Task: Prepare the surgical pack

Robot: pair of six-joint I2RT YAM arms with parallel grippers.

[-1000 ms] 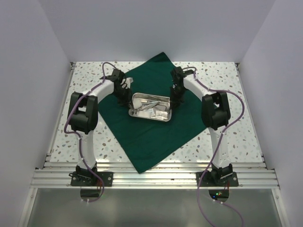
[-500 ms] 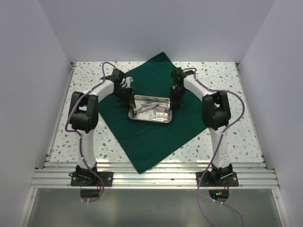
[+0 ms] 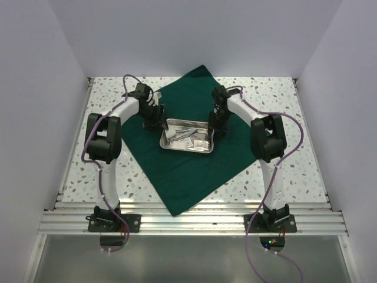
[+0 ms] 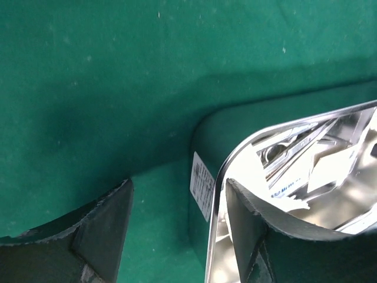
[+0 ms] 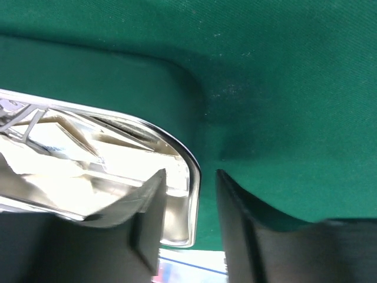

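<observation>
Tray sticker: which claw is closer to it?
Left. The sticker sits inside the open left claw, on that end of the tray; the right claw straddles the tray's opposite end.

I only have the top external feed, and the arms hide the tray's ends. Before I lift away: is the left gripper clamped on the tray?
Observer: No. In the left wrist view the left gripper is open. Its fingers straddle the steel tray at its rim, and the outer one is well clear of it.
Operator: And the right?
Observer: In the right wrist view the right gripper is open too. The tray's corner rim sits between its fingers, and the green cloth shows in the gap on the outer side.
Operator: Anything on the tray's outer wall?
Observer: A small white printed label, at the corner by the left gripper.
</observation>
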